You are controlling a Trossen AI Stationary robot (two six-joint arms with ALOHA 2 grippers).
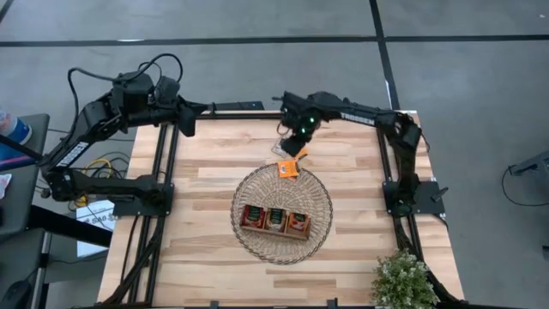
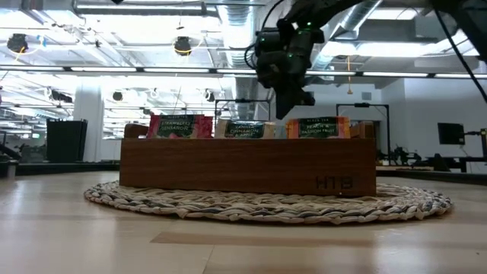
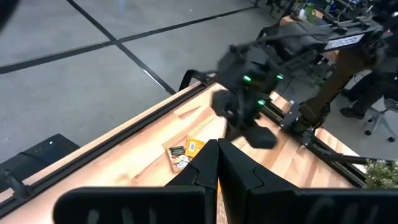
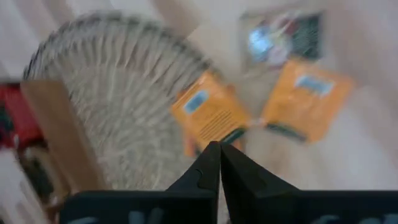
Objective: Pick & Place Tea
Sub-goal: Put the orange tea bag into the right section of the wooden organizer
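Right tool [image 4: 214, 149] pinched shut above orange tea sachets [image 4: 211, 115] at wicker placemat [image 1: 319, 193] rim, gripping nothing visible. Left tool [image 3: 216, 149] shut, parked off counter [image 1: 214, 163] corner.

arms: black, jointed | right arm [image 1: 369, 116]: white lettering, green lights | left arm [image 1: 103, 120]: looped black cables

Woven wicker placemat [image 1: 319, 190], wooden tray [image 2: 247, 167]

Grey concrete floor [image 1: 257, 21] with dark seams around my table. Small potted plant [image 1: 401, 281] at 5 o'clock. Behind: white columns, ceiling ducts [image 2: 137, 9], strip lights, possibly monitors [image 2: 450, 133] at 3 o'clock.
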